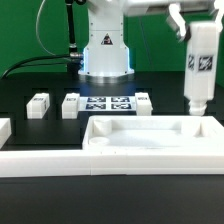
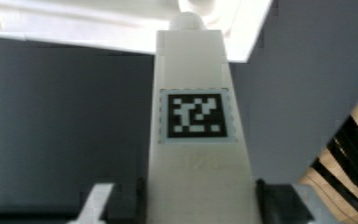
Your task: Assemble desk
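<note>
Currently in hand: judged to be fitting a leg (image 1: 200, 92) into the near corner of the desk top (image 1: 150, 138), on the exterior view's right
Gripper: the gripper (image 1: 197, 42) is clamped on the upper part of that leg, jaws parted only by the post's width; in the wrist view the fingers (image 2: 105, 203) press on both its sides
Leg pose: upright, lower end at the corner of the raised rim; whether it touches I cannot tell
Desk top: lies flat on the black table (image 1: 30, 80), hollow side up, just behind a long white rail (image 1: 40, 162)
Doing it well: hold the post plumb, centre its tip over the corner before lowering, press straight down, and twist about its own axis only if it threads; a tilt would likely jam it
Watch: nothing visible pins the top, so side force may slide it
Spare parts: three loose legs (image 1: 38, 104) lie beyond the top, two left of the marker board (image 1: 108, 103), one just right of it
Writing: no words or brand legible; the held leg bears a square black-and-white tag (image 2: 197, 115), pattern only
</note>
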Controlling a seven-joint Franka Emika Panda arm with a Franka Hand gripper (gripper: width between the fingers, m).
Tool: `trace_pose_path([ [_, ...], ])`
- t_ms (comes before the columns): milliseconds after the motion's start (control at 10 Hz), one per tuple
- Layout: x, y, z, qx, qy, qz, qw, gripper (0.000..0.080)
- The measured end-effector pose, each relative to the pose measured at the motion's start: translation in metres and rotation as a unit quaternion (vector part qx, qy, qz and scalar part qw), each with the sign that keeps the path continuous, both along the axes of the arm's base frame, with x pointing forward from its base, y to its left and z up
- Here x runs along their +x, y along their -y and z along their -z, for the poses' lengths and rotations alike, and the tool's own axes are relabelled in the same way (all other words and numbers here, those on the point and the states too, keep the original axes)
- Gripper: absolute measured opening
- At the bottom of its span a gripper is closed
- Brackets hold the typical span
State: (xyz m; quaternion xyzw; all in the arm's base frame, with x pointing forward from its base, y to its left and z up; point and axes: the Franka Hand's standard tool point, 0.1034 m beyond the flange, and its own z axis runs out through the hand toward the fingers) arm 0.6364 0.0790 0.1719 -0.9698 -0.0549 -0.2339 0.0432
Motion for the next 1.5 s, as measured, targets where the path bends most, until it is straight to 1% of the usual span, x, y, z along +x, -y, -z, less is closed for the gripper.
trace_pose_path([
  [100, 0.009, -0.003, -0.001, 0.001, 0.005, -0.002, 1.0, 0.0288],
  [200, 0.013, -0.006, 0.002, 0.002, 0.005, -0.003, 1.0, 0.0288],
  [300, 0.012, -0.007, 0.008, 0.004, 0.001, -0.001, 1.0, 0.0288],
  [500, 0.008, -0.014, 0.018, 0.006, -0.005, -0.002, 1.0, 0.0288],
  [600, 0.007, -0.014, 0.022, 0.006, -0.008, -0.002, 1.0, 0.0288],
  [800, 0.005, -0.017, 0.027, 0.006, -0.012, -0.005, 1.0, 0.0288],
  [1300, 0.0, -0.02, 0.045, 0.006, -0.022, -0.007, 1.0, 0.0288],
  [1400, 0.0, -0.021, 0.047, 0.006, -0.02, -0.007, 1.0, 0.0288],
  [1500, 0.002, -0.023, 0.047, 0.007, -0.008, -0.007, 1.0, 0.0288],
])
